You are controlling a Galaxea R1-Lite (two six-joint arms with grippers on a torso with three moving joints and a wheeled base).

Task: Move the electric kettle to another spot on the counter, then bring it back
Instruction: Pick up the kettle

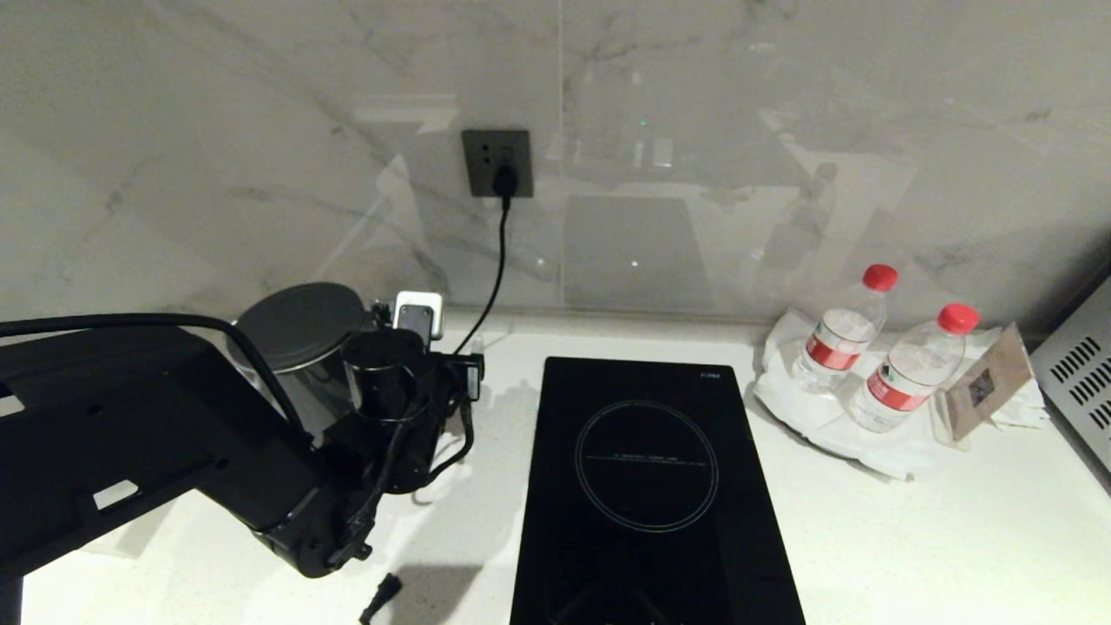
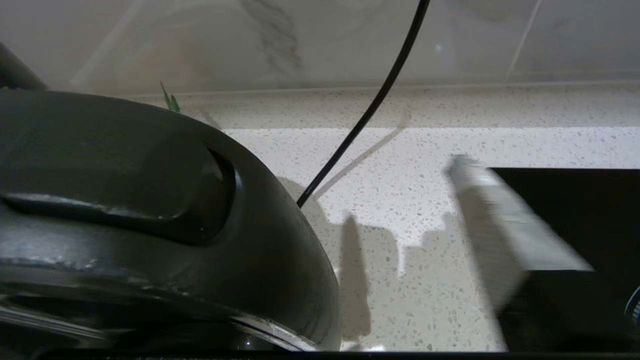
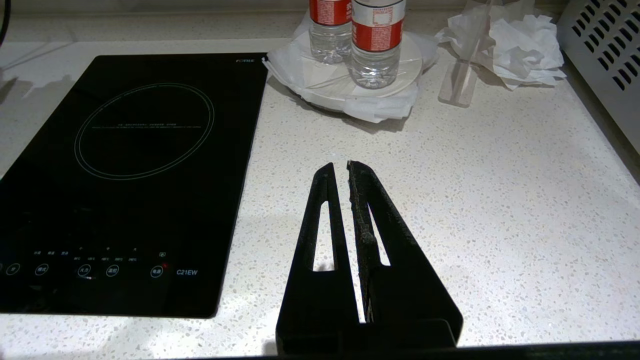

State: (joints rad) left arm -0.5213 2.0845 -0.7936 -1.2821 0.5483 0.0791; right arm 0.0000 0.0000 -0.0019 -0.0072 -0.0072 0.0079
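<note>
2 water bottles (image 1: 846,330) stand on a white plate (image 1: 833,425) at the far right of the desk (image 1: 911,538) in your head view, well apart from the electric kettle (image 1: 299,334), which sits at the far left near the marble wall. Your left arm reaches over to it, and the left claw (image 1: 408,382) sits just beside the kettle's right side; from here you cannot tell how wide it stands. A black cord (image 1: 496,269) runs from the wall socket (image 1: 497,162) down behind the claw. The black induction hob (image 1: 651,486) lies in the middle of the desk.

In your left wrist view, the kettle's glossy black body (image 2: 150,225) fills one side, very close to the camera. 1 blurred grey fingertip (image 2: 500,235) shows apart from the kettle, over the speckled desk and the hob's edge, so nothing is clamped that you can see. The cord drops behind the kettle.

In your right wrist view, the right claw (image 3: 339,172) hangs over bare desk beside the hob, its 2 fingers nearly touching, holding nothing. The bottles stand beyond it.
</note>
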